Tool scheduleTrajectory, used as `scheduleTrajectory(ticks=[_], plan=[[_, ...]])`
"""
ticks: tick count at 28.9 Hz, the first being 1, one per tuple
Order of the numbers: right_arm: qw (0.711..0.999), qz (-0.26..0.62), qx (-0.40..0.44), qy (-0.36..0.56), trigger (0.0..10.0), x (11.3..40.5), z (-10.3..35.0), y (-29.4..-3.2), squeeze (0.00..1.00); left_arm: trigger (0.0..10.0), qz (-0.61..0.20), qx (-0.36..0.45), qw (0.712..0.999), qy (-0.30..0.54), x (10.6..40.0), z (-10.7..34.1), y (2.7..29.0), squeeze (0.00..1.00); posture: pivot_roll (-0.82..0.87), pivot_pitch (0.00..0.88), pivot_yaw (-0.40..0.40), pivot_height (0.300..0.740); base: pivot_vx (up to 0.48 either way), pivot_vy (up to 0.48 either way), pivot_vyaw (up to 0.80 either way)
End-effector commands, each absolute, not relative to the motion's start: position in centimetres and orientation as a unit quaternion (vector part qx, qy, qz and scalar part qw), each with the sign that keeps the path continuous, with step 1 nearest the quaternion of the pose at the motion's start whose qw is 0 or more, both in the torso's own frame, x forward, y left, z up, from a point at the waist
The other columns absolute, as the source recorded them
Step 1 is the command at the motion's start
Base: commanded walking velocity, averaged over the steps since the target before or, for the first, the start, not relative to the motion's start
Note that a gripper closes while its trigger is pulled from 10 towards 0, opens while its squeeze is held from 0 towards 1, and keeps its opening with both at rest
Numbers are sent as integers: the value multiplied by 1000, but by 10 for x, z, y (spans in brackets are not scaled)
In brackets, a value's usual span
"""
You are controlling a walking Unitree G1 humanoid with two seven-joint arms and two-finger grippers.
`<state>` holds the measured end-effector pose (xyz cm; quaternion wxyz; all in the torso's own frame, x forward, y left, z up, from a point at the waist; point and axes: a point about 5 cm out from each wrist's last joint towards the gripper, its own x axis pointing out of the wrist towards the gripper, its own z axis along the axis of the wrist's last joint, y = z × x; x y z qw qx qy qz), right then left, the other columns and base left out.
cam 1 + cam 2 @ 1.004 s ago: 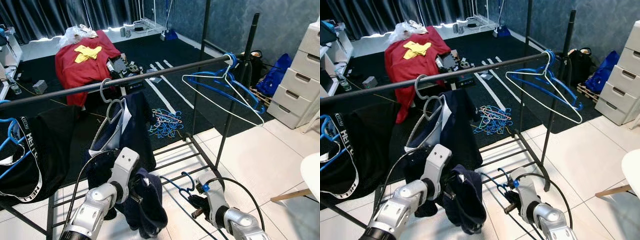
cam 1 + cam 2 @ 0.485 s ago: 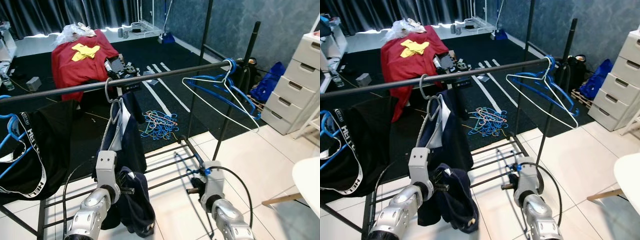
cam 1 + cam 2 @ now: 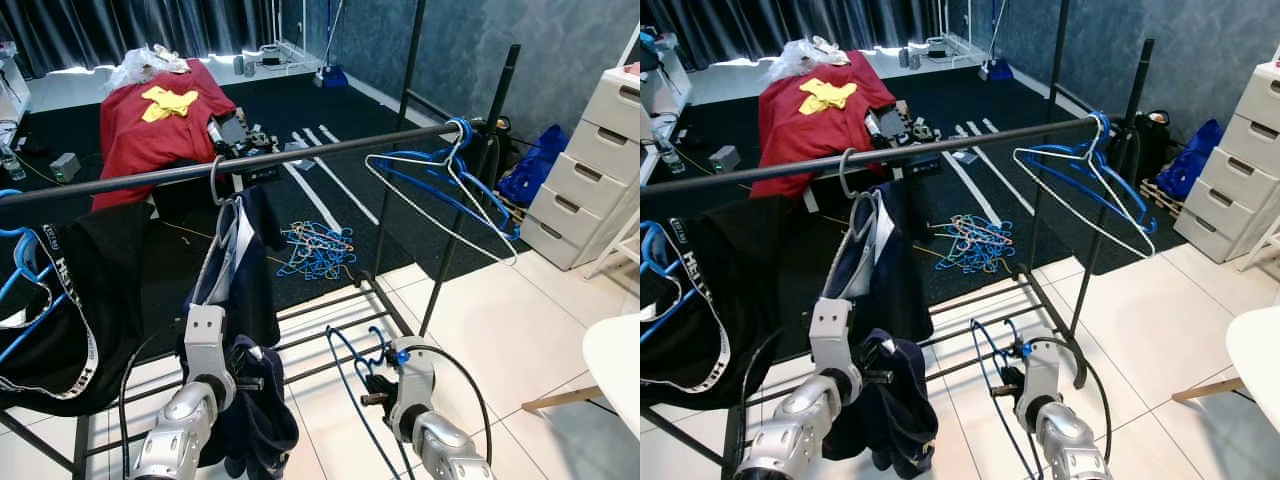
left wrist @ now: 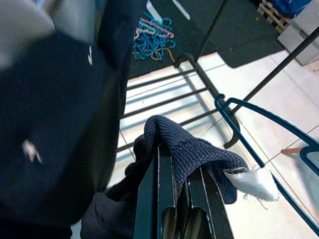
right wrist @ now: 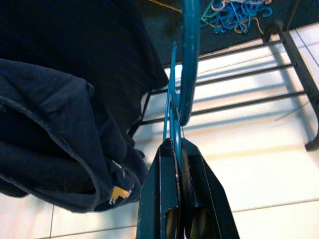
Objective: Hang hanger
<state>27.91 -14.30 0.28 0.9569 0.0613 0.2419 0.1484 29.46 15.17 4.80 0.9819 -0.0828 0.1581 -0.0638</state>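
**Robot holds hanger and garment below clothes rail**

A black clothes rack [image 3: 300, 160] stands half on white floor tiles [image 3: 500, 330] and half on a dark carpet [image 3: 330, 120], in a room with dark curtains [image 3: 120, 25] at the back and a blue-grey wall [image 3: 560, 40] on the right. A white chest of drawers [image 3: 590, 170] stands against that wall, with a blue bag [image 3: 525, 165] beside it. On the carpet lie a red cloth [image 3: 150, 125] with a yellow patch and a heap of loose coloured hangers [image 3: 315, 250].

Four things hang on the rail: at the robot's left a black garment [image 3: 70, 300] on a blue hanger, near the middle a dark jacket [image 3: 240, 270] on a grey hook, and at the right end two bare hangers, one blue [image 3: 470, 195] and one white wire [image 3: 440, 215], close together.

Low in front of the rack, the right hand [image 5: 178, 164] is clamped on the neck of a blue hanger [image 3: 985, 385], which stands upright just above the tiles, well below the rail. The left hand [image 4: 174, 174] is closed on a fold of a navy garment [image 3: 890, 410], which droops beside the jacket's hem; a white label [image 4: 251, 181] pokes from the pinched cloth. The blue hanger's shoulder end sits just beside that garment.
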Motion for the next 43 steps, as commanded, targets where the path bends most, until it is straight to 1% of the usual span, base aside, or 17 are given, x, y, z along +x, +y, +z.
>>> scheduleTrajectory(ticks=[1, 8, 9, 13, 16, 20, 27, 36, 43], plan=[[958, 145, 70, 239, 10000, 281, 3, -140, 0, 10000, -58, -82, 986, 133, 299, 58, 157, 0, 60, 31, -14, 740, 0, 0, 0], [961, 145, 75, 225, 10000, 283, 8, -141, 0, 10000, -67, -82, 986, 132, 300, 62, 154, 0, 53, 36, -11, 740, 0, 0, 0], [962, 144, 79, 216, 10000, 285, 10, -144, 0, 10000, -73, -82, 986, 127, 301, 65, 150, 0, 64, 22, -8, 740, 0, 0, 0], [963, 135, 86, 214, 10000, 287, 10, -147, 0, 10000, -66, -86, 988, 113, 304, 70, 149, 0, 62, 28, -2, 740, 0, 0, 0], [961, 154, 77, 215, 10000, 286, 10, -142, 0, 10000, -58, -95, 988, 106, 303, 73, 149, 0, 52, 27, 4, 740, 0, 0, 0], [961, 154, 79, 216, 10000, 285, 10, -141, 0, 10000, -60, -101, 987, 107, 301, 73, 149, 0, 37, 33, 4, 740, 0, 0, 0], [965, 130, 95, 209, 10000, 284, 10, -150, 0, 10000, -72, -103, 985, 115, 300, 67, 142, 0, 22, 30, 9, 740, 0, 0, 0], [965, 125, 93, 209, 10000, 283, 10, -152, 0, 10000, -74, -103, 985, 119, 300, 66, 140, 0, 9, 39, 16, 740, 0, 0, 0], [966, 120, 95, 210, 10000, 280, 6, -155, 0, 10000, -87, -96, 984, 121, 301, 68, 139, 0, -3, 37, 39, 740, 0, 0, 0]])
